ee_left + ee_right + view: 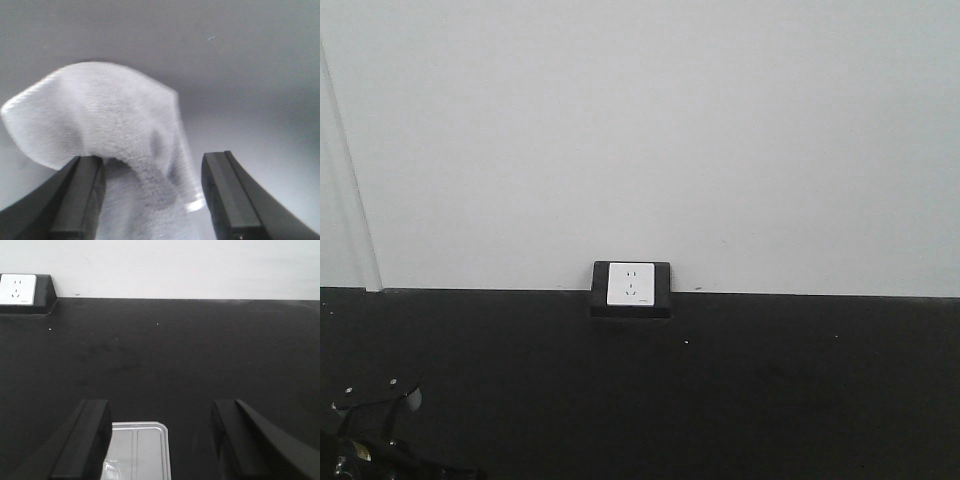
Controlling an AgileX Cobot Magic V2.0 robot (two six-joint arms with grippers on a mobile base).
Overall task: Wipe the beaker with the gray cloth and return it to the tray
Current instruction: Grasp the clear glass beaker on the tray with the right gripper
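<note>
The gray cloth (100,115) is bunched up high between the fingers of my left gripper (152,160). The jaws stand wide apart; the cloth touches the left finger (80,195), and a narrow gap separates it from the right finger (225,195). A small clear glint (196,204) shows at the cloth's lower right edge; I cannot tell what it is. My right gripper (160,407) is open and empty above a corner of the light gray plastic tray (150,450). A glassy shape (114,469) lies in the tray at the frame's bottom edge, mostly cut off; it may be the beaker.
The black table top (175,350) runs back to a white wall. A white socket in a black housing (631,287) stands at the wall, and it also shows in the right wrist view (20,290). Part of an arm (370,450) shows at the front view's bottom left.
</note>
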